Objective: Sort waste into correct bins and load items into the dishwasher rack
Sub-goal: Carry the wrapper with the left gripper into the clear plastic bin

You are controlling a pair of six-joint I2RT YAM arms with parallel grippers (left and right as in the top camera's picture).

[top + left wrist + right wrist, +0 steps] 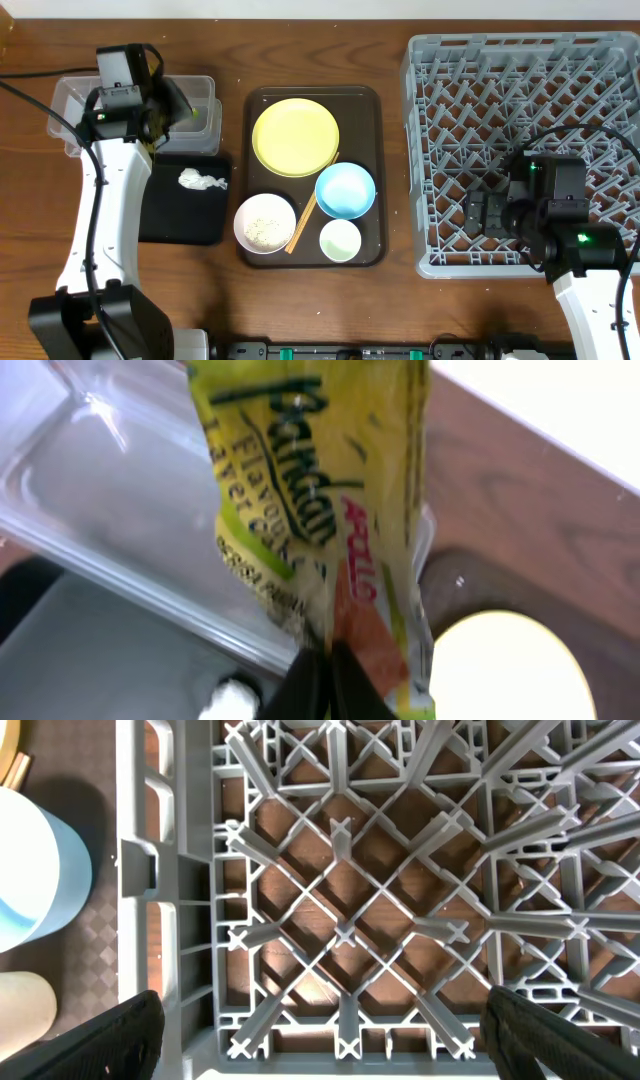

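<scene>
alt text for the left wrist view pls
The left end effector is shut on a yellow-green snack wrapper, held in front of the clear tub. A white scrap and the yellow plate show near the bottom edge.

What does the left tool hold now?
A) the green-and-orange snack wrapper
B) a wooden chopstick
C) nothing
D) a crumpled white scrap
A: the left wrist view shows the left tool shut on the snack wrapper, beside the clear tub.

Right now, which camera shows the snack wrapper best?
Left wrist: the snack wrapper fills the frame, print readable, pinched by the left gripper's shut jaws. Overhead shows only a green sliver over the clear tub. Right wrist shows none.
</scene>
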